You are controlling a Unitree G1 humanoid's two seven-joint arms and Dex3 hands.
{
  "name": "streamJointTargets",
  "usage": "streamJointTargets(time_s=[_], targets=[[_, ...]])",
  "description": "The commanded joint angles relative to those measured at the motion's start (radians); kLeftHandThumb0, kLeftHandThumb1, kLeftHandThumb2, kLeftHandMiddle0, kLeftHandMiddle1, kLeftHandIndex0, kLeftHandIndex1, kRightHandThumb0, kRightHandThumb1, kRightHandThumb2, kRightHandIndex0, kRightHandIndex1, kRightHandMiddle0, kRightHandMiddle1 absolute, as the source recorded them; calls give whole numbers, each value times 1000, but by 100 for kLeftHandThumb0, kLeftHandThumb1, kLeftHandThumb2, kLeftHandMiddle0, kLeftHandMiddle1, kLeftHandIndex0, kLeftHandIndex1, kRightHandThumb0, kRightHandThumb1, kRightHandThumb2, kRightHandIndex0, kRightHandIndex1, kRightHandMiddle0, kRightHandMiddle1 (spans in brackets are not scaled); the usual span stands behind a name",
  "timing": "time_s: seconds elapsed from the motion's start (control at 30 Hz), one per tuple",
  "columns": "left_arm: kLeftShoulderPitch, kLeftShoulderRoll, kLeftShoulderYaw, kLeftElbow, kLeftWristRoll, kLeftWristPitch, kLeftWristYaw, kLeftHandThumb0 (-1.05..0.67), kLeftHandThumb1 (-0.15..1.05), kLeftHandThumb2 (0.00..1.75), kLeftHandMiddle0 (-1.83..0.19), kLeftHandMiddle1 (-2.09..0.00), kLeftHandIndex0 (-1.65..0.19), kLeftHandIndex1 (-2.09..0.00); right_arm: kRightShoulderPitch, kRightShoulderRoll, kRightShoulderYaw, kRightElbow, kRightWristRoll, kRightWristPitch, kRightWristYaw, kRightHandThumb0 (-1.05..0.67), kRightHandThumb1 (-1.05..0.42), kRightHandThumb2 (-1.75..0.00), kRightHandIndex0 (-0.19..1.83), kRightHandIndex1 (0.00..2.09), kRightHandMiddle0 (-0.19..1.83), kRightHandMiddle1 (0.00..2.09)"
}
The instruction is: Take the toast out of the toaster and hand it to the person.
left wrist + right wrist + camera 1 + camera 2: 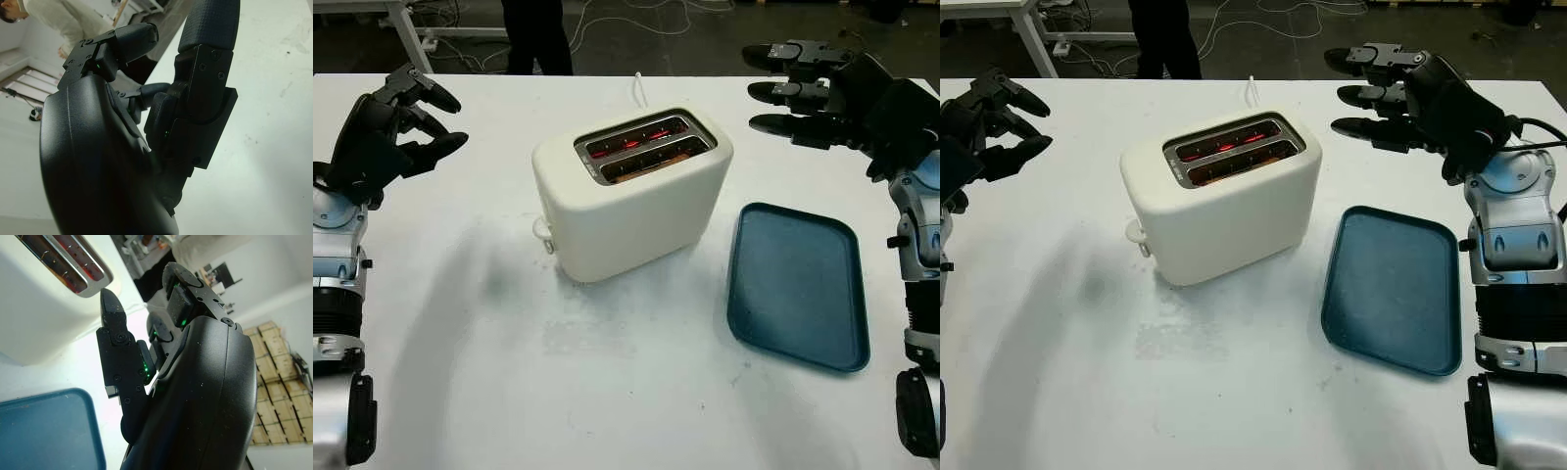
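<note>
Left hand (396, 132) is raised off to the left of the toaster (631, 191), well apart from it, holding nothing, mostly closed; black fingers (435, 98) point toward the toaster's side of the scene. Left forearm comes up from the bottom left, silver and black wrist segments stacked below the hand. Right hand (1410, 98) is raised to the right of the toaster and slightly behind it, near but not touching, open, holding nothing; its three fingers (1361, 127) reach leftward toward the toaster's top. Right forearm rises from the bottom right, well to the right of the toaster.
</note>
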Motion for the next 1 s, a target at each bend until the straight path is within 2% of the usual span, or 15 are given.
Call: streamJointTargets(time_s=[0.0, 0.97], targets=[[-5, -2, 8, 6, -15, -10, 0, -105, 92, 19, -28, -160, -19, -156, 0, 5, -5, -1, 11, -10, -4, -21, -92, -6, 53, 1, 51, 0], [-8, -1, 4, 13, -10, -17, -9, -105, 92, 20, -27, -160, -18, -156, -2, 6, 6, 4, 1, -12, -6, -16, -92, -8, 53, 1, 51, 0]])
